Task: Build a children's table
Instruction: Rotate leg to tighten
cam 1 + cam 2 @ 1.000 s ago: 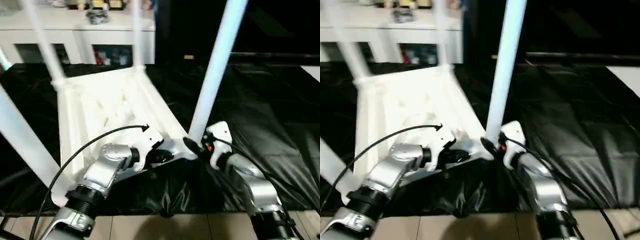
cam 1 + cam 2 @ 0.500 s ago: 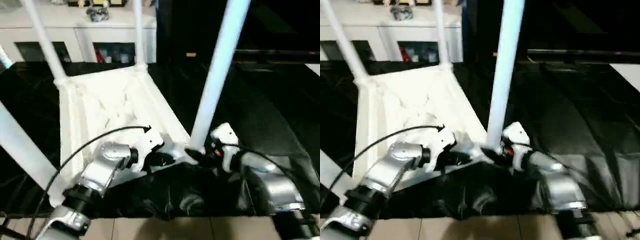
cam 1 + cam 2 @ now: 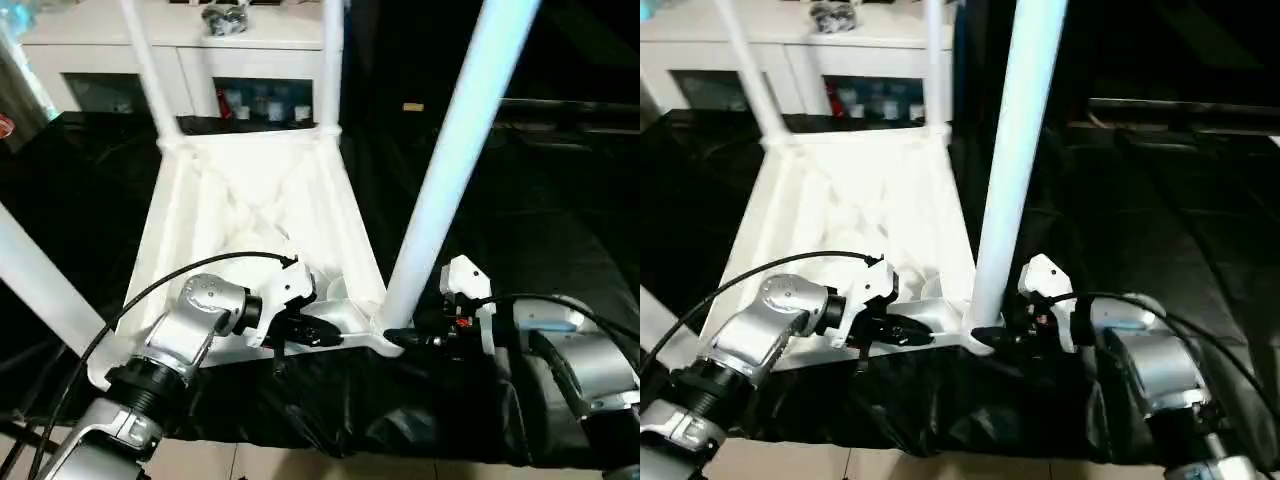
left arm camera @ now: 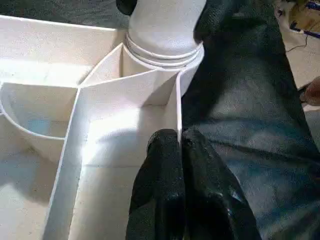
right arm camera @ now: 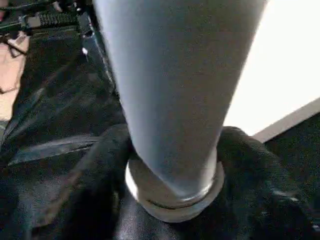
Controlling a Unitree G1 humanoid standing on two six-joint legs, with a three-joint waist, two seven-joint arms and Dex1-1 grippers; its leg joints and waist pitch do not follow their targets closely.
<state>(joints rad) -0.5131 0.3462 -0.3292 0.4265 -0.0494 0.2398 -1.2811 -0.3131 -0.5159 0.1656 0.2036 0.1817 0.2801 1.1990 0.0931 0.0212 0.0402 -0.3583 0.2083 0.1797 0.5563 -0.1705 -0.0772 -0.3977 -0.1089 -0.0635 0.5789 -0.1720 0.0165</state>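
While left fingers pinch table rim — right fingers straddle leg.

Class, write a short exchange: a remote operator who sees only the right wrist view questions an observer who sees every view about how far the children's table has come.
Operator: I see one leg's base close up. Are the other legs in?
Observer: Your leg is one of four rising from the corners of the upturned table.
Operator: What is the left gripper doing?
Observer: The left gripper is shut on the table's near rim, right beside that leg's socket.
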